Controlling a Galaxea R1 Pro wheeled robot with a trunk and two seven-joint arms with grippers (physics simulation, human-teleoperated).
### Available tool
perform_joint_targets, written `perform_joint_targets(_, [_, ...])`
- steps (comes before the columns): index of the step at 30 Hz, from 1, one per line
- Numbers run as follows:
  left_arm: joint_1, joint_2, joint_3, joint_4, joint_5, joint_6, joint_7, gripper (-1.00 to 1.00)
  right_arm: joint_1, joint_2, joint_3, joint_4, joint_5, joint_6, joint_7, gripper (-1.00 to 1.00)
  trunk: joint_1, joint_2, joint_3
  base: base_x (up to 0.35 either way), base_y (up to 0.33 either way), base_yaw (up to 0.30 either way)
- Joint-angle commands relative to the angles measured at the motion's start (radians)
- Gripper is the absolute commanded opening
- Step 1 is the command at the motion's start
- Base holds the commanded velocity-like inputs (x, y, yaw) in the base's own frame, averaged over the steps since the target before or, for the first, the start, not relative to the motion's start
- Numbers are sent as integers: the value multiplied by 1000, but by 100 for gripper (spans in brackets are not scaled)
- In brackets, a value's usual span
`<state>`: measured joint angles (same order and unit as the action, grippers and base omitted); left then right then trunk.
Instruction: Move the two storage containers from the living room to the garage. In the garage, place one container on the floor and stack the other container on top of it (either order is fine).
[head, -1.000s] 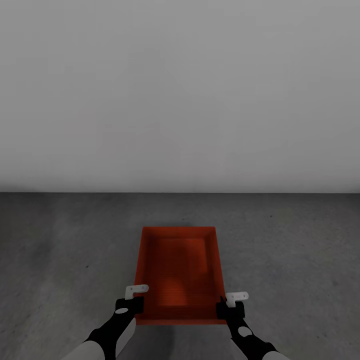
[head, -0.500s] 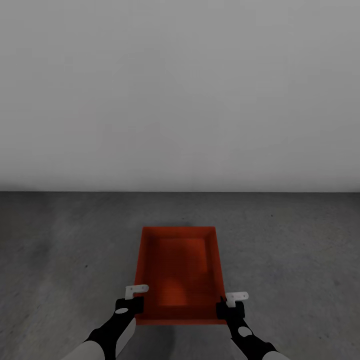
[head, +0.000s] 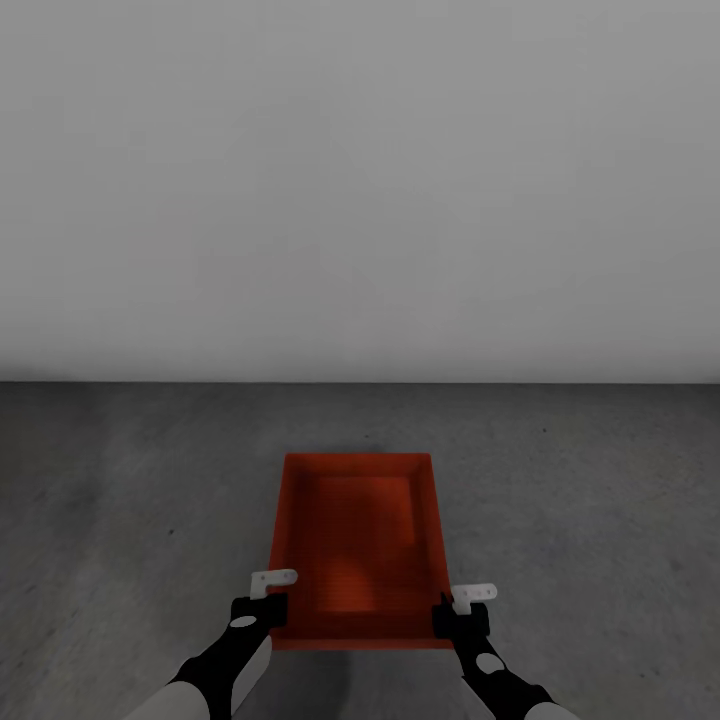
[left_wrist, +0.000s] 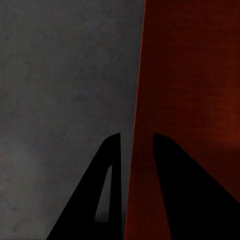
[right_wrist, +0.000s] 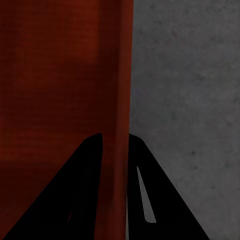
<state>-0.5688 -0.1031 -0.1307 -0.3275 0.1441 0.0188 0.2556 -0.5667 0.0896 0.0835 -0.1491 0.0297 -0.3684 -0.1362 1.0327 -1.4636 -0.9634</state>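
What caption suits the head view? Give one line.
Both end effectors, left and right, grip a red-orange storage container over grey concrete floor facing a white wall.

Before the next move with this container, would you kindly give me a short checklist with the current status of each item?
1. Left gripper straddles the container side wall: ok.
2. Right gripper straddles the opposite wall: ok.
3. Container level, not tilted, in the head view: ok.
4. Concrete floor beneath, so this is the garage: ok.
5. Container resting on the floor or held above it: cannot tell.
6. Second container's whereabouts: cannot tell.
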Motion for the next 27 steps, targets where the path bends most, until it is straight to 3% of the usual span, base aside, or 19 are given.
perform_joint_targets(1, [0, 2, 16, 2, 12, 3, 16, -100, -1, -2, -27, -3, -2, -12, -14, -100, 0, 0, 0, 0, 0, 0])
perform_joint_targets(10, [0, 2, 16, 2, 12, 3, 16, -100, -1, -2, -27, -2, -2, -11, -14, -100, 0, 0, 0, 0, 0, 0])
perform_joint_targets(17, [0, 2, 16, 2, 12, 3, 16, -100, -1, -2, -27, -2, -2, -12, -14, -100, 27, -49, -22, 0, 0, 0])
perform_joint_targets(27, [0, 2, 16, 2, 12, 3, 16, -100, -1, -2, -27, -2, -2, -11, -14, -100, 27, -49, -22, 0, 0, 0])
